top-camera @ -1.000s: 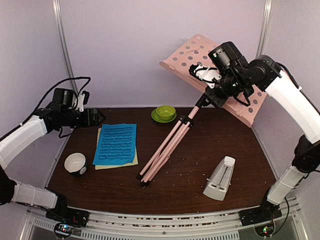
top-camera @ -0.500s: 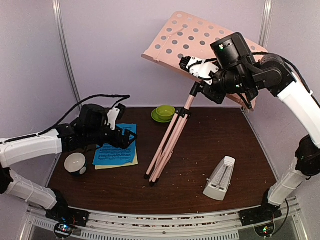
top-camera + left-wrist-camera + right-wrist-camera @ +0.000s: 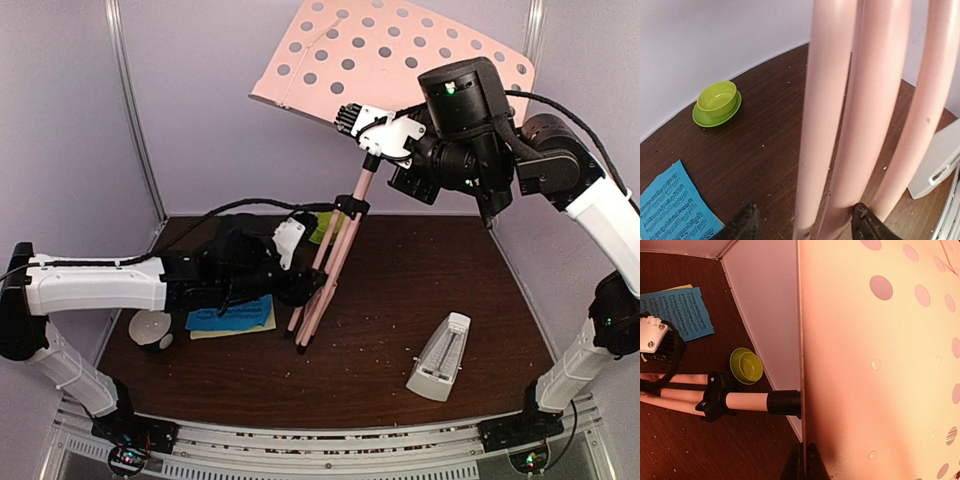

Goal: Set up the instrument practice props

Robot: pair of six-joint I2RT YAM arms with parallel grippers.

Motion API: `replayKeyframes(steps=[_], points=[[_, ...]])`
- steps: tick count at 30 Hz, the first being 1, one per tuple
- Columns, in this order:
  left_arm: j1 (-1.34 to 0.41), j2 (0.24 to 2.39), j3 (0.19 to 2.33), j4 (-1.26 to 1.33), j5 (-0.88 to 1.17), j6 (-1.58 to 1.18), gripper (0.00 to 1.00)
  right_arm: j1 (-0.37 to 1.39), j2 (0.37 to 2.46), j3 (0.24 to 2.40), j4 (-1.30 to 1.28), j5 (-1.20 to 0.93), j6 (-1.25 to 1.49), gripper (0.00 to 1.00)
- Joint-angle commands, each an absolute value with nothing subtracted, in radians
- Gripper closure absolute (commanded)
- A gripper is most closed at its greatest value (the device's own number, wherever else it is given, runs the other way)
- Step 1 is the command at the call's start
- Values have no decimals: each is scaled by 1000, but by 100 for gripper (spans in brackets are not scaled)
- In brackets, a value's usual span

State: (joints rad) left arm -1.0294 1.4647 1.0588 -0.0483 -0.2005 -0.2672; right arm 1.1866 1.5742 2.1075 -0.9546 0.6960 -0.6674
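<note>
Keep the right gripper [image 3: 372, 128] clamped on the lower edge of the perforated desk [image 3: 400, 60], steadying the pink music stand [image 3: 345, 225] nearly upright, feet low and just left of the tabletop's middle. Close the left gripper [image 3: 805, 225], now partly open and empty astride the folded legs [image 3: 865, 125], on one leg only. Then draw outward slowly to spread the tripod without tipping it.

Against half a second ago: tilts the stand steeper, lifts the desk higher, swings the left arm from the blue music sheets [image 3: 230, 315] near the left edge across to the legs. Leaves the metronome [image 3: 440, 358] unmoved toward the front right corner.
</note>
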Motion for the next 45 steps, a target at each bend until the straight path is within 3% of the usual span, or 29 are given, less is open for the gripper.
replayKeyframes(steps=[1,13,19,26,35,45], points=[[-1029,1546,1188,-73,-338,-246,40,1218,1491,2182,-652,843,-693,100],[-1029,1560,1227,-6,-409,-136,53,1243,1466,2155,-651,850,-728,100],[-1043,1623,1303,-16,-427,-104,48,1258,1450,2131,-625,835,-725,100],[-1055,1621,1263,28,-305,119,76,1261,1436,2129,-625,855,-738,100],[-1049,1611,1096,177,-218,336,92,1265,1420,2187,-643,848,-739,100],[-1010,1724,1075,341,-288,569,100,1287,1439,2222,-664,859,-840,100]])
